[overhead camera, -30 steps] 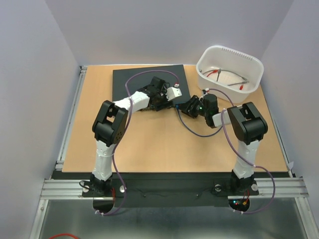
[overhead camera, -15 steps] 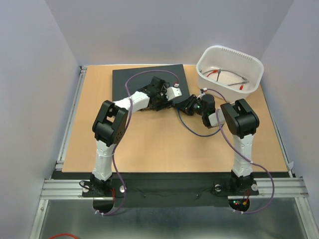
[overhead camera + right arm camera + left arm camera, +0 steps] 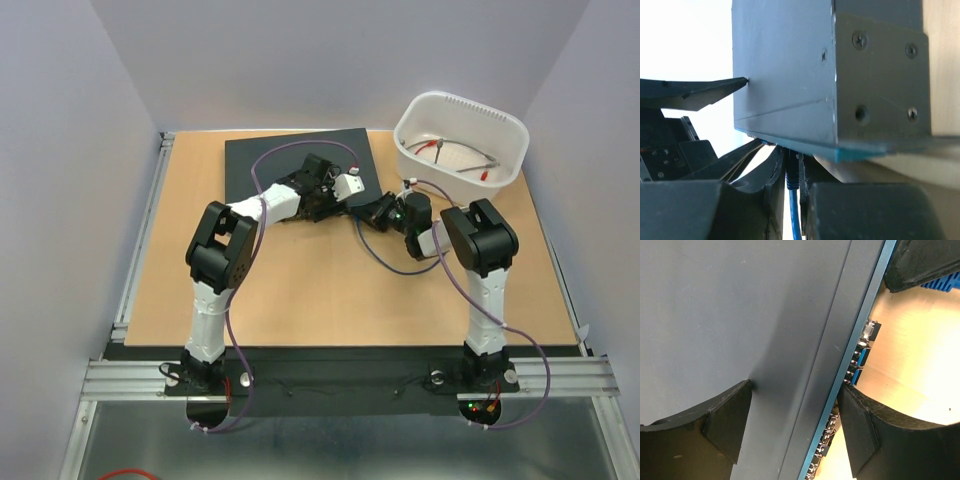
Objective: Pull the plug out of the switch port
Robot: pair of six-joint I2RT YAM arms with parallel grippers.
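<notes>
Switch (image 3: pixel 765 315) clamped edgewise by left gripper (image 3: pixel 795 390) — right gripper (image 3: pixel 796 167), reaching low, pinches its blue plug (image 3: pixel 789 179).

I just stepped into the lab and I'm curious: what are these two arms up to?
The left gripper has its fingers clamped across the dark switch at its port edge, steadying it. The right gripper has fingers flanking the plug of a blue cable, seated in a port on that edge. Whether they already pinch it is unclear; the plug is not yet out.
</notes>
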